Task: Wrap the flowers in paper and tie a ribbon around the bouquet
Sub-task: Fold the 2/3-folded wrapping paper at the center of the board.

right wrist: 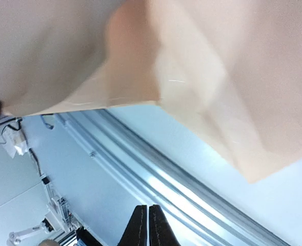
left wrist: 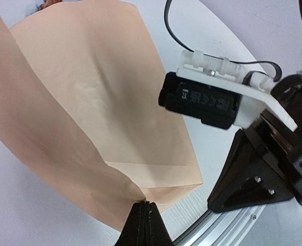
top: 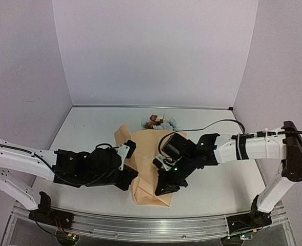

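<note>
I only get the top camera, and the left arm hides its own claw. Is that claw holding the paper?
Observer: Yes. The left wrist camera shows the left claw shut, pinching the paper at a folded edge.
Operator: What about the right claw? It's just a black blob for me.
Observer: The right wrist camera shows the right claw shut with nothing in it. The paper is away from its tips.
Operator: So what is it pointing at?
Observer: Past its tips I see the metal rail at the table's near edge.
</note>
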Controlling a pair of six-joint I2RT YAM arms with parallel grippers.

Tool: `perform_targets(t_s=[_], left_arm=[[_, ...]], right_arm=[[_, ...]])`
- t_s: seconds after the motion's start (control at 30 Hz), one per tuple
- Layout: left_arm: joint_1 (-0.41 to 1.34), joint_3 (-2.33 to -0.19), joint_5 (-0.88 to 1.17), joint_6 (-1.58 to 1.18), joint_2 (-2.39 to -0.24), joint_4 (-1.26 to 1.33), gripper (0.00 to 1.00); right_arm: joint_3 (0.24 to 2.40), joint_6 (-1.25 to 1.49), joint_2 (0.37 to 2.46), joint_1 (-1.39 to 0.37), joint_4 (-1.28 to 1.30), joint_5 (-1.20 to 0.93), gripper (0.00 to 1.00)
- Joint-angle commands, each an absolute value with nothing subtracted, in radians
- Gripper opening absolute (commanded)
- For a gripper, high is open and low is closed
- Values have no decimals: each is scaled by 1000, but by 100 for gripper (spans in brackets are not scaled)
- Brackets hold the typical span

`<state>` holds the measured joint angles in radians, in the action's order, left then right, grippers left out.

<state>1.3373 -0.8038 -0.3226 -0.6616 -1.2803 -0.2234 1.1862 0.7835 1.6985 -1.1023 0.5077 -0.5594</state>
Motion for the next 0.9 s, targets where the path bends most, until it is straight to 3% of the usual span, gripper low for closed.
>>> perform_targets(t_s=[0.0, 0.37, 0.53, 0.87], left_arm=[[1343, -925, -248, -533, -1394, -164, 0], [1343, -1152, -83, -370, -1753, -159, 0], [1343, -1173, -74, -351, -1808, -126, 0], [1333, -1180, -80, -349, -1827, -107, 0]], right_arm=[[1025, 772, 1589, -1028, 570, -385, 4], [746, 834, 1416, -918, 433, -170, 11], [754, 797, 1387, -882, 413, -183, 22], [795, 837, 1413, -813, 236, -275, 55]])
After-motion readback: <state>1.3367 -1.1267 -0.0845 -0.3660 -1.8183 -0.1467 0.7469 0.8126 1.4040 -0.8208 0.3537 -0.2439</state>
